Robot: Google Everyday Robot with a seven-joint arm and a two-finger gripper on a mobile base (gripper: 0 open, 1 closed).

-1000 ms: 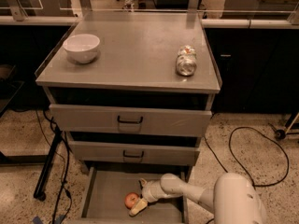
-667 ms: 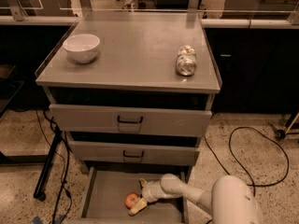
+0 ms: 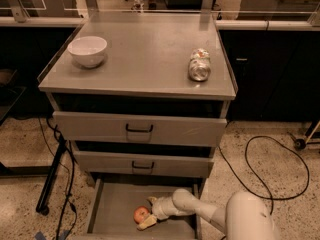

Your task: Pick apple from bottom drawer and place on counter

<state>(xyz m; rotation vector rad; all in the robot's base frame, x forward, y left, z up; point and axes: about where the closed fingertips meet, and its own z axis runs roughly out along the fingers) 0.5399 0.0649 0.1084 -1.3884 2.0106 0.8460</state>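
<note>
Only the arm has shifted slightly since a second ago: apple and drawer lie as they did. Largest in view is the counter (image 3: 145, 69), a flat grey metal top with a slight rim, seen from above and in front. Below it come two closed grey drawers with black handles, the upper drawer (image 3: 90, 126) and the middle drawer (image 3: 100, 163). Beneath them the bottom drawer (image 3: 112, 209) is pulled out toward the near side, its plain grey floor exposed. At the near right corner stands the robot's white body (image 3: 250, 216), and from it the white arm (image 3: 197, 209) reaches left over the open drawer. A black cable (image 3: 270, 169) loops on the speckled floor to the right of the cabinet. On the counter, a white bowl (image 3: 87, 50) sits upright at the far left, and a crushed silver can (image 3: 199, 64) lies on its side at the right, well apart from the bowl. Down in the bottom drawer, the pincer (image 3: 150, 213) is at the right side of the apple (image 3: 140, 214), right up against it. The pincer is not yet clamped on the fruit but only stands beside it. Small, red and yellowish, the apple rests on the drawer floor near the middle, toward its near edge.
</note>
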